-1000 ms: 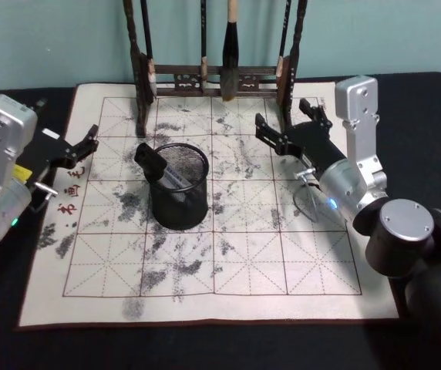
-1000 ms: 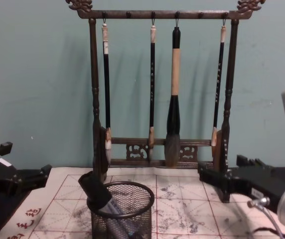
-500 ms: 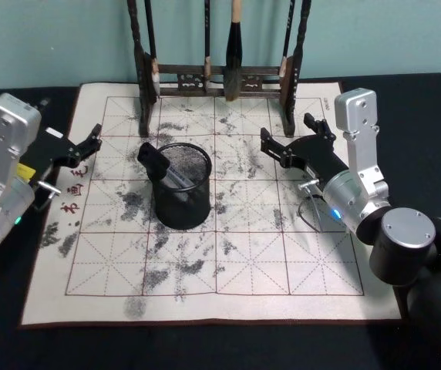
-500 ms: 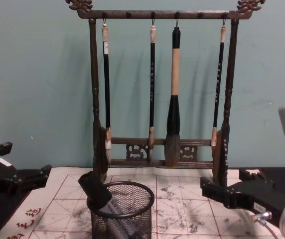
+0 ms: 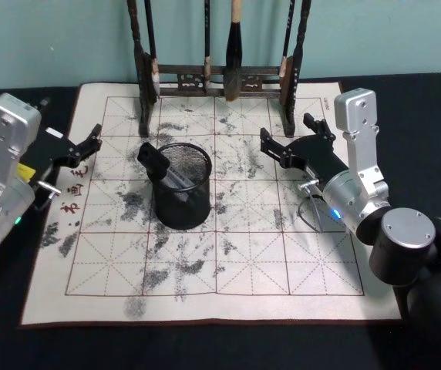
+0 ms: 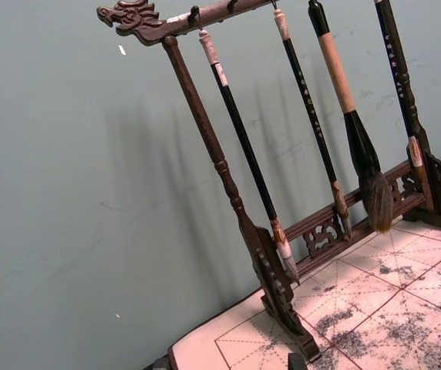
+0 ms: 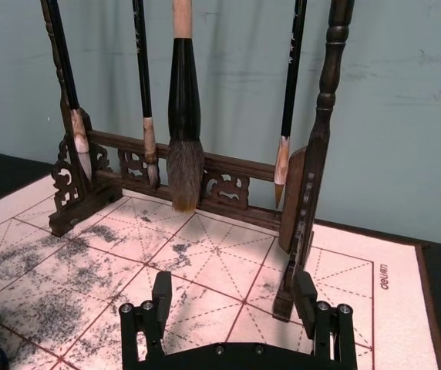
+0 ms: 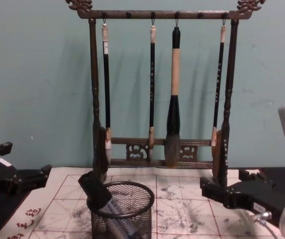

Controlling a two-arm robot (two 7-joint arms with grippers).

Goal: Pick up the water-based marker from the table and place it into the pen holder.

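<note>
The water-based marker [image 5: 153, 162] stands tilted inside the black mesh pen holder [image 5: 182, 202], its black cap sticking out over the left rim. The holder sits on the stained grid mat [image 5: 244, 258] that covers the dark table [image 5: 429, 116]. In the chest view the marker [image 8: 95, 190] leans in the pen holder [image 8: 132, 211] the same way. My right gripper [image 5: 290, 136] hovers open and empty to the right of the holder, in front of the rack's right post. In the right wrist view its fingers [image 7: 161, 290] stand wide apart. My left gripper [image 5: 89, 145] rests open at the mat's left edge.
A tall dark wooden brush rack [image 5: 217, 75] with several hanging brushes stands at the back of the mat, close behind both grippers; it rises high in the chest view [image 8: 95, 99]. Red characters mark the mat's left margin.
A second ago my right gripper drew back slightly from the rack; since half a second ago nothing has moved. The marker stays in the holder.
</note>
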